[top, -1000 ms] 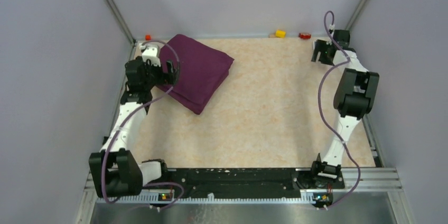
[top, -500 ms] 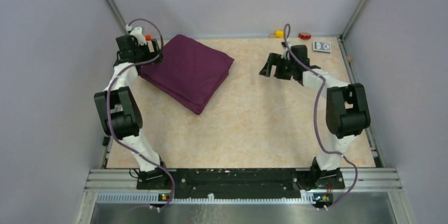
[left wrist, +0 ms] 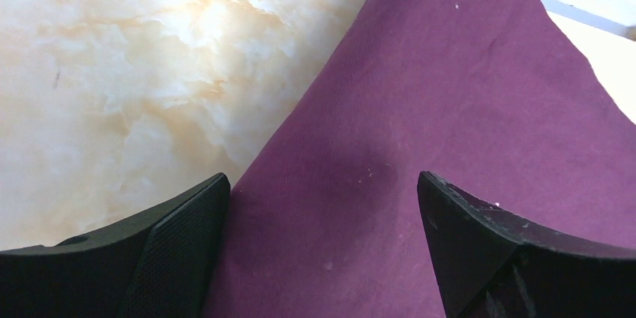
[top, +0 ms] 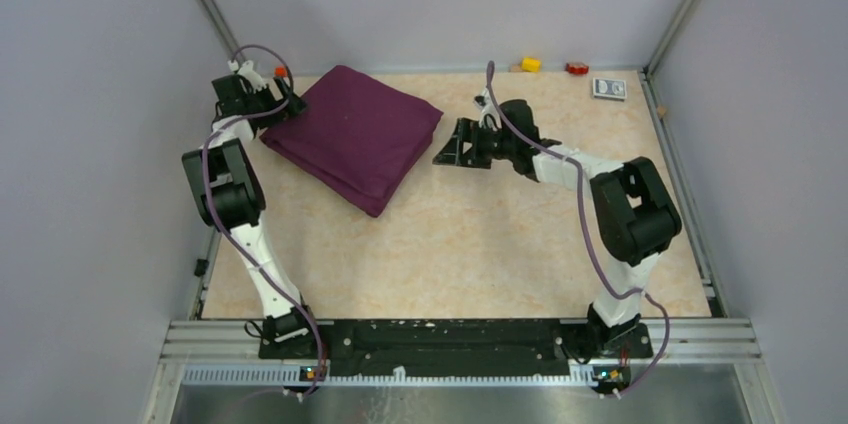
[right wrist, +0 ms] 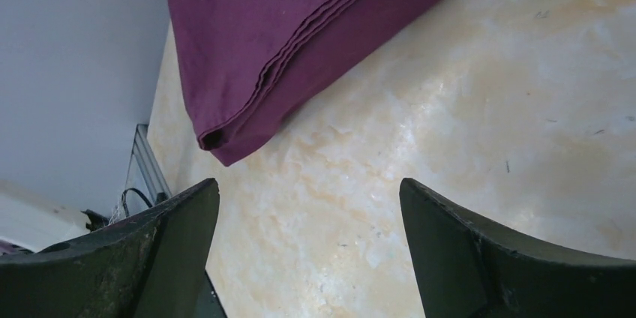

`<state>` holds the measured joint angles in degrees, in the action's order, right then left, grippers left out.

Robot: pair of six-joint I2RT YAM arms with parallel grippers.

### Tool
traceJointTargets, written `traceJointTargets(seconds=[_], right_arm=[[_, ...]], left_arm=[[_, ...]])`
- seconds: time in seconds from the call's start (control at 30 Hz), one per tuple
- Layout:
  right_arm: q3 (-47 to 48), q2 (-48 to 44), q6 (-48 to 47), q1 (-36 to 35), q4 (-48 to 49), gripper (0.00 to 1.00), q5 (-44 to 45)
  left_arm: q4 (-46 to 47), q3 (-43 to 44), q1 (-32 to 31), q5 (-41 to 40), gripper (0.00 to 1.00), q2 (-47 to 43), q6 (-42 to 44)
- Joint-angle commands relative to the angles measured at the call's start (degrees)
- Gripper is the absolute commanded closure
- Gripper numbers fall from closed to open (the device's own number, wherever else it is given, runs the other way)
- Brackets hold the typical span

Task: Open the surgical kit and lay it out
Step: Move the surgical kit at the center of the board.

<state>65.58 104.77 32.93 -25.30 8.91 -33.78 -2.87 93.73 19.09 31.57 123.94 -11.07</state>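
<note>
So on the far left, the left gripper (top: 287,102) sits right at the left corner of the purple cloth wrap (top: 355,134); its jaws are spread wide with nothing between them; the wrist view shows one finger (left wrist: 176,247) over the marble-look table (top: 480,234) and the other over the cloth; can't tell if either actually touches it. There's a little orange block (top: 281,72) just behind that gripper by the far wall. The wrap is a folded, closed bundle lying flat in the far-left part of the table, turned at an angle. Just right of its right corner hangs the right gripper (top: 447,154), pointing left at it, jaws wide open too, holding nothing; apart from the cloth. Further right along the far edge: yellow block (top: 530,64); red block (top: 576,68); then a blue-white card packet (top: 609,88).
</note>
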Motion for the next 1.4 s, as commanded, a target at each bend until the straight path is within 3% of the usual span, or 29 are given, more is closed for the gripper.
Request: traceJointTargets(seconds=[0.0, 0.4, 0.67, 0.97, 1.17, 1.37], right_arm=[[1.39, 0.48, 1.5, -0.28, 3.44, 0.12, -3.49], [-0.93, -3.42, -1.52, 3.51, -0.24, 0.12, -4.06], [-5.52, -8.42, -8.36, 10.44, -4.58, 0.12, 0.33], [-3.23, -10.15, -14.82, 13.65, -6.63, 0.11, 5.51], [2.42, -4.27, -15.54, 13.68, -8.73, 0.11, 6.98], [6.46, 3.14, -13.31, 13.69, -8.72, 0.11, 2.79]], left_arm=[[4.51, -0.04, 0.17, 10.82, 0.01, 1.85, -6.14], [12.64, -22.59, -3.07, 20.8, 0.06, -7.18, -9.74], [9.46, -34.5, -10.46, 20.96, 0.01, -16.82, -5.24], [10.94, -33.48, -11.18, 17.31, 0.01, -18.64, -5.71], [12.0, -31.43, -11.09, 14.38, 0.01, -18.04, -4.71], [16.47, -29.54, -11.25, 15.52, 0.01, -15.48, -7.8]])
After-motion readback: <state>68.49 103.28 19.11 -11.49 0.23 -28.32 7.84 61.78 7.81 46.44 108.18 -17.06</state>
